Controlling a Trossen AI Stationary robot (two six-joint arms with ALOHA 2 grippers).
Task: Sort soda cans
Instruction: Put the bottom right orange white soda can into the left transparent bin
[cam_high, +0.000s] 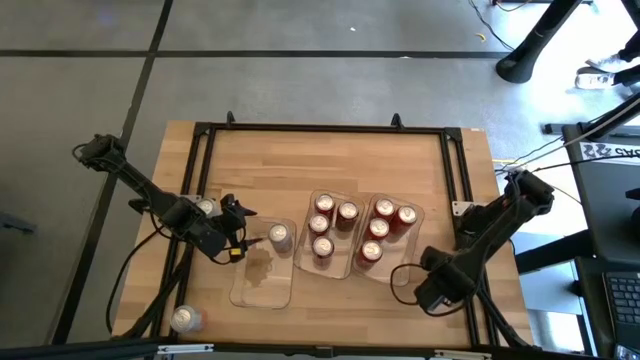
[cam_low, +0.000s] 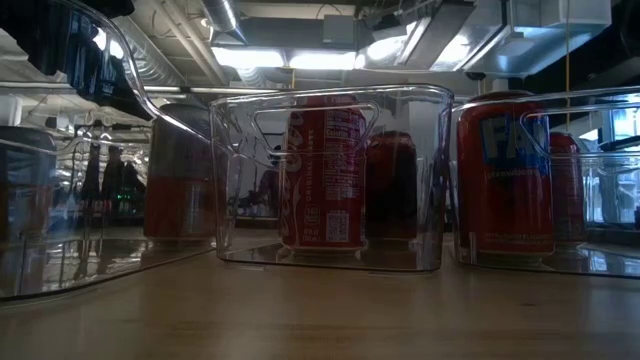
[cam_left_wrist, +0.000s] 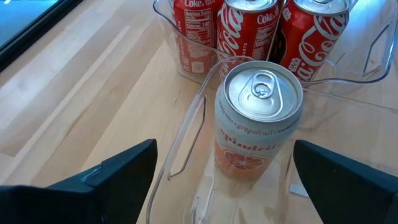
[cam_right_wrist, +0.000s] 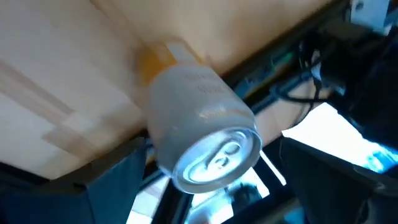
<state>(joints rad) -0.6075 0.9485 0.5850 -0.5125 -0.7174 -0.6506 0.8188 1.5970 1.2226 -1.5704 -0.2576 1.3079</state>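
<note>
Soda cans sit mostly in clear trays on the wooden table (cam_high: 300, 160): four red ones in the middle tray (cam_high: 333, 262), four more in the right-hand tray (cam_high: 412, 213), and a single grapefruit can (cam_high: 281, 237) upright at the far end of the left tray (cam_high: 262, 290). One more silver-topped can (cam_high: 185, 319) stands loose near the table's front left corner, and another (cam_high: 206, 207) shows just behind the left arm. The left gripper (cam_high: 243, 232) hovers just beside the grapefruit can (cam_left_wrist: 258, 118), its fingers (cam_left_wrist: 112, 177) spread wide on either side and not touching it. The right gripper (cam_high: 430, 292) is at the table's front right edge, fingers also wide apart, with a pale grey can (cam_right_wrist: 202, 140) lying between them in the wrist view; whether they touch it cannot be told.
</note>
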